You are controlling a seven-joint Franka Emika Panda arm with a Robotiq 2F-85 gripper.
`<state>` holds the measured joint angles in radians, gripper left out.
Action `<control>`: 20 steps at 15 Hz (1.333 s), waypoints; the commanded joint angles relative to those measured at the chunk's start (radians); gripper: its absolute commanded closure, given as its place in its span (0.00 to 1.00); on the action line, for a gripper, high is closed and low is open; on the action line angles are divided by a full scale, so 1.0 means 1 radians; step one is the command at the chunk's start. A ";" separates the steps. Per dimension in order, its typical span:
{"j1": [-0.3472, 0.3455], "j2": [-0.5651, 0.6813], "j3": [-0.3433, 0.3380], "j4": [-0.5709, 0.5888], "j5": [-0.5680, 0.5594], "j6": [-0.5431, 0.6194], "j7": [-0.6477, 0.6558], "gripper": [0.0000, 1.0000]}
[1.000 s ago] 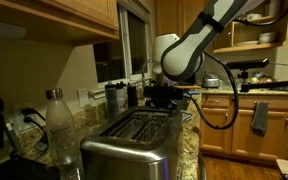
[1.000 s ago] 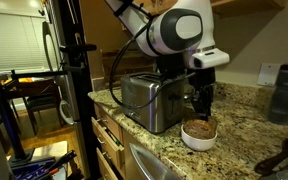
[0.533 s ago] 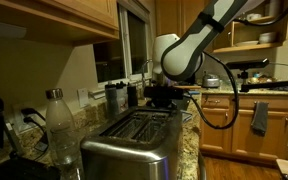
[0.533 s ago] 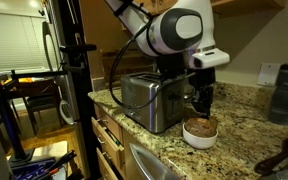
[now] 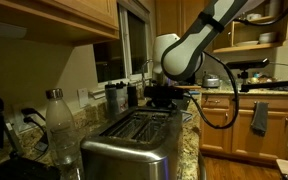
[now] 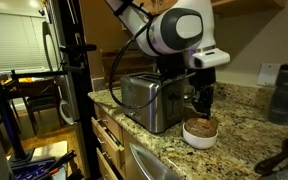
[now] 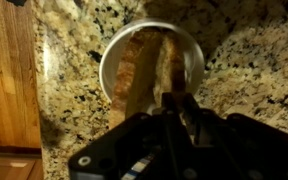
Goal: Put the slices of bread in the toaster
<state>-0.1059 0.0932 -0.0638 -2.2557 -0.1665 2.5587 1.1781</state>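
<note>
The toaster (image 5: 134, 140) is a shiny steel box with two dark top slots, on a granite counter; it also shows in an exterior view (image 6: 147, 98). Both slots look empty. A white bowl (image 7: 108, 62) stands on the counter beside it (image 6: 198, 139). Two tan slices of bread stand on edge in the bowl, one on the left (image 7: 134, 65) and one on the right (image 7: 170, 58). My gripper (image 7: 177, 102) reaches down into the bowl (image 6: 202, 108), its fingers close together on the right slice.
A clear plastic bottle (image 5: 60, 128) stands next to the toaster at the counter's near end. Dark containers stand by the wall near the window. A dark container (image 6: 283, 92) stands further along the counter. The counter edge drops to wooden drawers (image 7: 6, 80).
</note>
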 commanded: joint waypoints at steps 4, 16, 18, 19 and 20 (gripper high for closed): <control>0.025 -0.056 -0.023 -0.024 -0.015 -0.031 0.010 0.90; 0.017 -0.167 -0.004 -0.057 -0.062 -0.045 0.029 0.90; 0.016 -0.198 0.004 -0.070 -0.068 -0.045 0.036 0.90; 0.015 -0.216 0.009 -0.076 -0.071 -0.046 0.040 0.90; 0.013 -0.236 0.015 -0.082 -0.077 -0.048 0.045 0.90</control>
<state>-0.1006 -0.0376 -0.0546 -2.2755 -0.2109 2.5344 1.1809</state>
